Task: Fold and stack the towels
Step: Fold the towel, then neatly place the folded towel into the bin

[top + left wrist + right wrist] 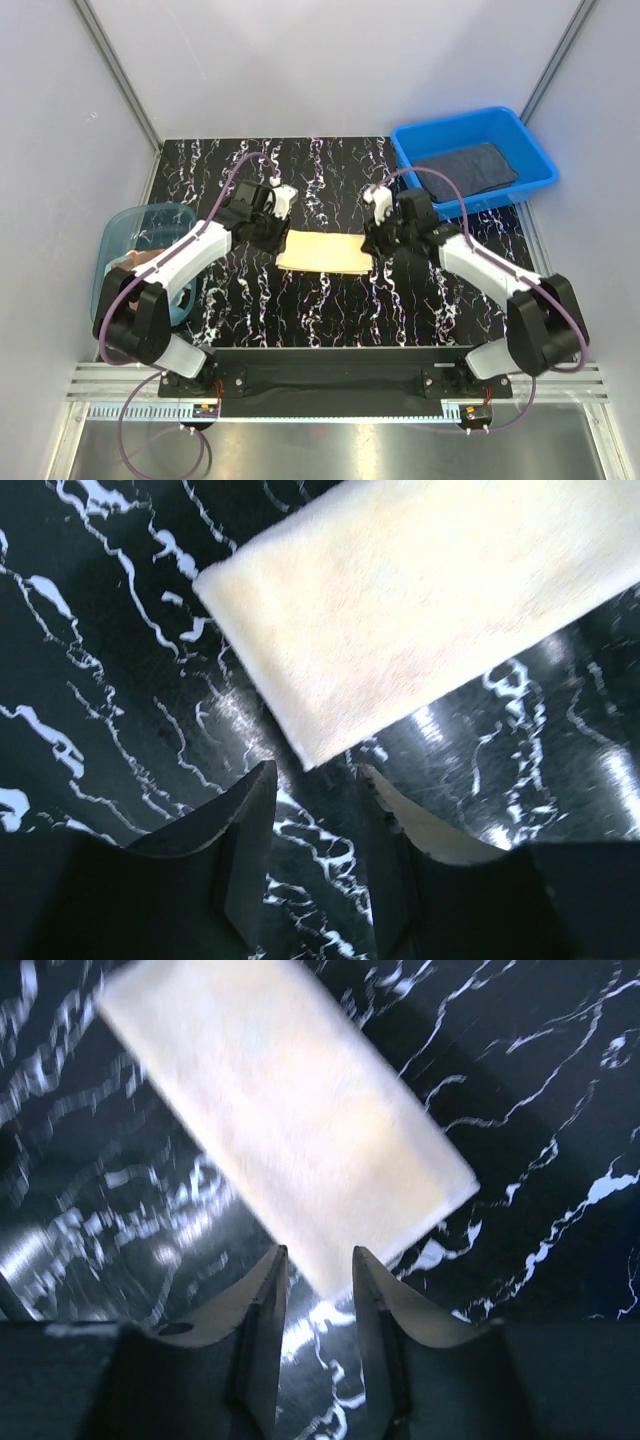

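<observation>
A pale yellow towel (322,251) lies folded into a long flat strip on the black marbled table (330,300). My left gripper (278,232) hovers at its left end, and my right gripper (372,243) at its right end. In the left wrist view the towel (420,610) has one corner just ahead of my left gripper (315,775), which is open with nothing between its fingers. The right wrist view has the towel (290,1120) ending just before my right gripper (318,1260), also open and holding nothing. A dark slate-blue towel (465,170) lies folded in the blue bin (455,122).
The blue bin stands at the back right corner of the table. A translucent teal tub (110,240) sits off the table's left edge with reddish cloth (135,258) inside. Grey walls close in the back and sides.
</observation>
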Action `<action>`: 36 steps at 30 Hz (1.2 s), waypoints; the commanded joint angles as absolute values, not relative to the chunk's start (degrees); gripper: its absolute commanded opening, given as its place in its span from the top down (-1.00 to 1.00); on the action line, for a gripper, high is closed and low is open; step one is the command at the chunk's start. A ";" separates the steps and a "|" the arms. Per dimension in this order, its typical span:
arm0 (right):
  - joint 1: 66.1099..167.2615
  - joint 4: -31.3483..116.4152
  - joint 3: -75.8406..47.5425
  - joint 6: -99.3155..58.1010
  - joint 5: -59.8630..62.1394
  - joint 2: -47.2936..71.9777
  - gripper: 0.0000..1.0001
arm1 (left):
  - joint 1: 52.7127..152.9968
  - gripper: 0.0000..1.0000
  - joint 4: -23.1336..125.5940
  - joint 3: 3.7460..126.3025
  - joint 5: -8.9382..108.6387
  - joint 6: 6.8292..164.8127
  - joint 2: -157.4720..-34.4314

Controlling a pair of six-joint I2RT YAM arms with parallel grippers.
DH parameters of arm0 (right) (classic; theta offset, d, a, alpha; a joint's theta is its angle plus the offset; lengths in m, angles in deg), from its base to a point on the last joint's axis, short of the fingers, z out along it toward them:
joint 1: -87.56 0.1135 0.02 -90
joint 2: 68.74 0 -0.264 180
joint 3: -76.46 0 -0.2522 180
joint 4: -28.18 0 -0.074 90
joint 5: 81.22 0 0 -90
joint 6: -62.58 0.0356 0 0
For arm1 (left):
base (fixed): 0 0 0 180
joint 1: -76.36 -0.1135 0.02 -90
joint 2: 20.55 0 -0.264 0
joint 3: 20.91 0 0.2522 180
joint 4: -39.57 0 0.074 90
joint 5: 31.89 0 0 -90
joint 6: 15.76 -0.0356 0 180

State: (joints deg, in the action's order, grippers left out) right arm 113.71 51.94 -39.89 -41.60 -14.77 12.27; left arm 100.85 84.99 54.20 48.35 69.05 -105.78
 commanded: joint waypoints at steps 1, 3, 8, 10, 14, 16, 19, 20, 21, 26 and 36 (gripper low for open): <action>114.19 56.86 -28.04 -25.51 -9.25 18.52 0.24 | 101.58 0.15 75.51 53.51 46.51 78.36 -104.56; 114.19 59.42 -25.55 -20.41 -9.15 24.13 0.36 | 101.58 0.12 73.91 52.45 47.03 81.43 -105.88; 114.37 53.90 -30.34 -9.43 -13.55 27.24 0.41 | 101.58 0.13 73.28 51.04 49.58 90.04 -110.71; 114.37 51.80 -33.77 -6.78 -9.80 27.33 0.40 | 101.58 0.15 73.55 50.51 50.72 93.21 -112.65; 114.37 51.17 -35.47 -4.93 -6.25 27.94 0.26 | 101.05 0.14 77.23 53.23 55.91 94.81 -114.67; 114.37 52.22 -35.03 -4.66 -5.46 27.15 0.17 | 100.53 0.13 80.12 56.29 56.62 95.42 -115.38; 114.37 55.90 -33.02 -3.69 -4.41 24.17 0.03 | 100.44 0.07 81.19 57.98 56.97 95.95 -113.02; 114.37 56.87 -32.74 -3.00 -3.62 23.12 -0.05 | 100.44 0.03 81.28 58.77 57.14 95.95 -112.40; 114.37 57.66 -32.57 -2.55 -2.48 21.54 -0.12 | 100.26 0.01 81.46 59.12 57.32 95.60 -112.04; 114.28 58.38 -32.74 -0.88 5.26 21.96 -0.31 | 98.33 0.00 80.49 58.77 53.28 95.42 -114.49; 114.37 50.03 -32.74 0.18 2.37 30.83 -0.18 | 96.39 0.17 75.92 52.10 50.37 99.19 -119.07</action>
